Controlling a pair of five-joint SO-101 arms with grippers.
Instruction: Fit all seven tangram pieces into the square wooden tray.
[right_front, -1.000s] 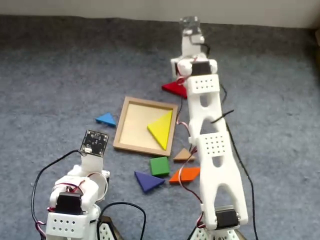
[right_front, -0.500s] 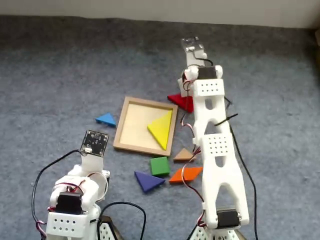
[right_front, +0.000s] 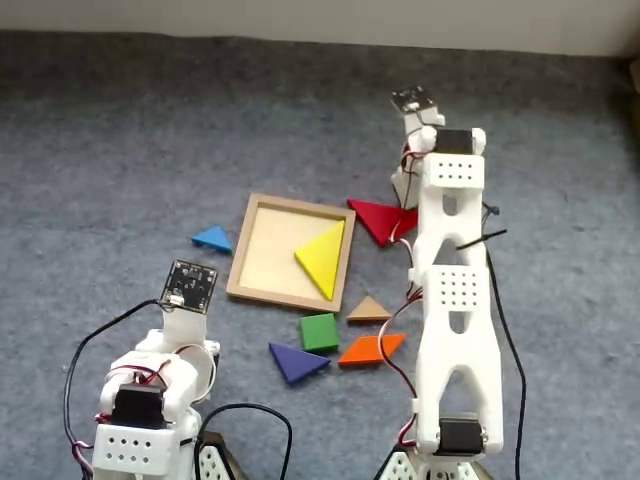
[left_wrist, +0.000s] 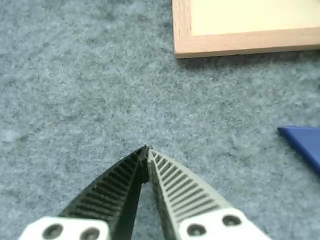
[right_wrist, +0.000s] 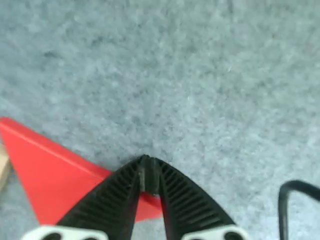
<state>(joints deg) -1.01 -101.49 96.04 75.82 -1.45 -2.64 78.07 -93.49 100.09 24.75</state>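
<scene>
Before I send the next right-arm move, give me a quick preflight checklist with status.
1. Right gripper on the piece: ok, shut, tips over the edge of the red triangle.
2. Firm hold on the red triangle: no.
3. Red triangle in the tray: not ok, it lies on the carpet beside the tray's rim, on the right arm's side.
4. Room in the tray: ok, it holds just the yellow triangle, against that same rim.
5. Left gripper out of the way: ok, shut over carpet, short of the tray.
</scene>
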